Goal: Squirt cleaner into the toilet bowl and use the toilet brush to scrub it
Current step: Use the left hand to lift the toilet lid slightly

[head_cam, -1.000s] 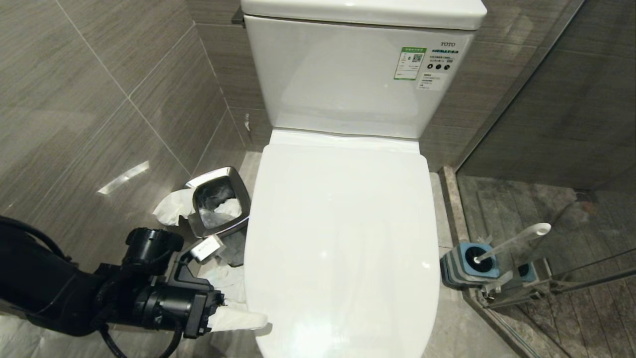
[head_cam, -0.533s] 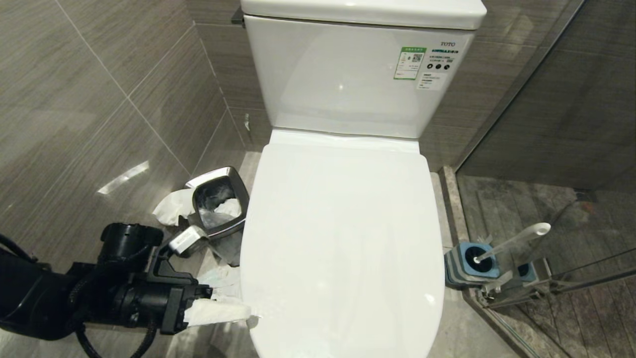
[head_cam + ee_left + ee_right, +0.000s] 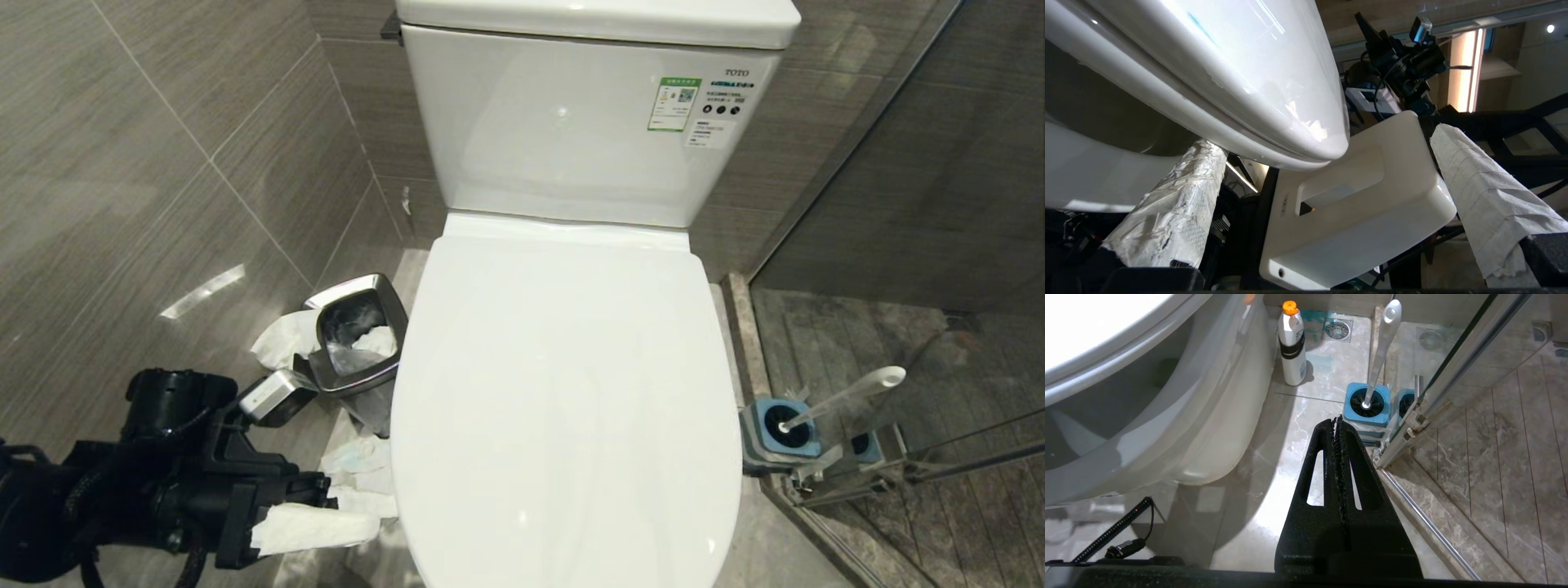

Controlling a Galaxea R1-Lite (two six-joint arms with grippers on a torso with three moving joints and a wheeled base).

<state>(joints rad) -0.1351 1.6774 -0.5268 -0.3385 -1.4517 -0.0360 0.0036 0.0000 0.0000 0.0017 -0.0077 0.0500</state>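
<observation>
The white lid [image 3: 563,392] covers the toilet bowl, so the basin is hidden. In the left wrist view lid and seat [image 3: 1229,81] hang above the porcelain rim [image 3: 1081,171] with a dark gap between. My left gripper [image 3: 359,523] is at the lid's front left edge, open, both fingers wrapped in white paper. Its gripper [image 3: 1327,139] straddles the lid's front tip, and one finger [image 3: 1180,196] reaches under the seat edge. A thin turquoise streak of cleaner [image 3: 1195,19] marks the lid. The toilet brush [image 3: 849,392] stands in its blue holder [image 3: 780,437] right of the toilet. My right gripper [image 3: 1337,420] is shut and parked near the holder [image 3: 1365,406].
A steel waste bin [image 3: 359,331] with crumpled tissue stands left of the toilet, close behind my left arm. A white bottle with an orange cap [image 3: 1292,347] stands on the floor by the toilet base. A glass shower door and its metal rail [image 3: 898,474] bound the right side.
My left gripper has shifted toward the picture's lower left. The lid's front looms larger and covers more of the brush holder. The right arm has stayed still.
</observation>
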